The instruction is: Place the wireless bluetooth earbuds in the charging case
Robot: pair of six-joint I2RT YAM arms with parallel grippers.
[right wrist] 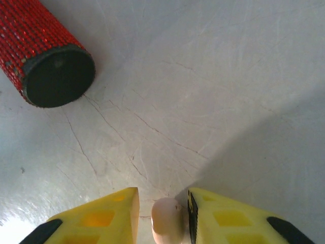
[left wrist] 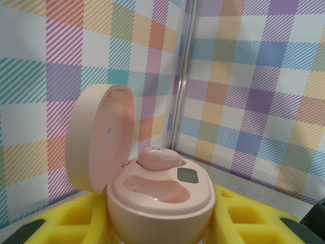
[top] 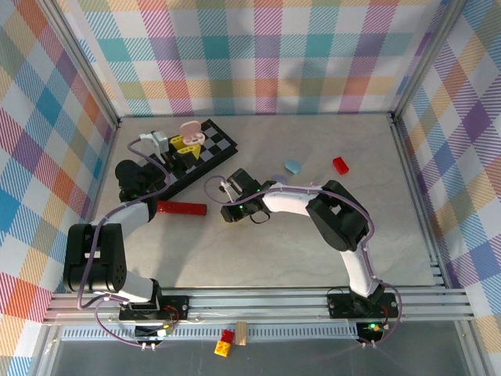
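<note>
Case (left wrist: 161, 195), pink, is clamped upright between the left pincer's (left wrist: 158, 223) yellow fingers (left wrist: 61, 218), with its lid (left wrist: 99, 140) swung open toward the left of the frame. One pink bud (left wrist: 158, 157) sits in the back socket, beside a small grey window (left wrist: 188, 176). The socket in front of it shows bare pink floor. In the top view, the left pincer and case are at upper left, over a black checkered board (top: 223, 141).

Right pincer (right wrist: 163, 201) is closing on a second bud (right wrist: 167, 223), pale pink, not yet pinched between the yellow fingertips at bottom middle of the wrist frame. It is low over the grey worktop (right wrist: 203, 91), but contact with the worktop cannot be told. Red cylinder (right wrist: 45, 56) lies at upper left of that frame, apart from the pincer.

In the top view, the right pincer is mid frame, the cylinder is just left of it, and both are well apart from the case. Blue case (top: 293, 166) and red block (top: 341, 164) lie further right on the worktop, apart from each other.
</note>
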